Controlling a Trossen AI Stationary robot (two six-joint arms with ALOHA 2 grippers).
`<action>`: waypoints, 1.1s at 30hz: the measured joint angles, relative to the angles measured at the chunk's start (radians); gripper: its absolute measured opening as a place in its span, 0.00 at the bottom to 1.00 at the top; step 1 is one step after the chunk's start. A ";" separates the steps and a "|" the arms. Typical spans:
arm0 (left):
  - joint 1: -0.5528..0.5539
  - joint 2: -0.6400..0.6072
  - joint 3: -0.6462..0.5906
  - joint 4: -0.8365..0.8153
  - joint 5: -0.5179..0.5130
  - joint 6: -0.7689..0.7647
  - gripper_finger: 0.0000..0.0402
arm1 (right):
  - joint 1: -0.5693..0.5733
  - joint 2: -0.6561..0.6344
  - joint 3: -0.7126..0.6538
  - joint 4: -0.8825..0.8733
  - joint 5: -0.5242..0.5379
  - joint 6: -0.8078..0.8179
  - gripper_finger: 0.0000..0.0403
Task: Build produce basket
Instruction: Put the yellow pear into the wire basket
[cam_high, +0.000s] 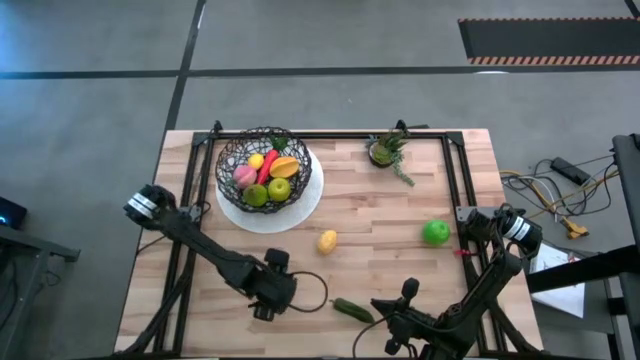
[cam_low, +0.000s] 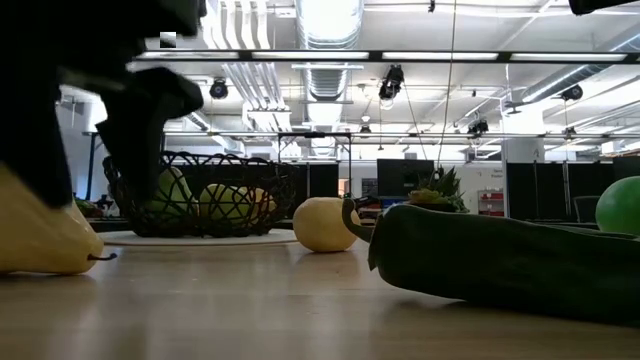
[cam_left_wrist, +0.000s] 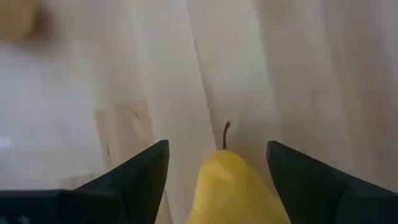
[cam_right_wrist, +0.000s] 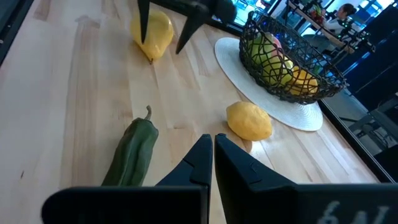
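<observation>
A yellow pear-shaped fruit with a short stem lies on the table near its front edge; it also shows in the right wrist view and the low view. My left gripper is open above it, pointing down, with one finger on either side and a gap to each. In the high view my left gripper hides the fruit. The black wire basket holds several fruits and stands on a white plate. My right gripper is shut and empty beside the dark green chili pepper.
A yellow lemon and a green apple lie loose on the table's middle and right. The chili pepper lies between the two grippers. A small potted plant stands at the far edge. A black frame runs along the table's far and side edges.
</observation>
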 joint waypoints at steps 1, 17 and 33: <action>-0.001 0.026 0.024 -0.029 0.001 0.000 0.62 | 0.000 0.000 0.000 0.000 0.000 0.000 0.02; 0.007 0.215 0.229 -0.359 0.051 -0.024 0.55 | 0.000 0.000 -0.001 0.003 0.000 0.000 0.02; 0.007 0.248 0.220 -0.444 0.047 0.009 0.30 | 0.000 0.000 -0.007 0.004 0.000 0.008 0.02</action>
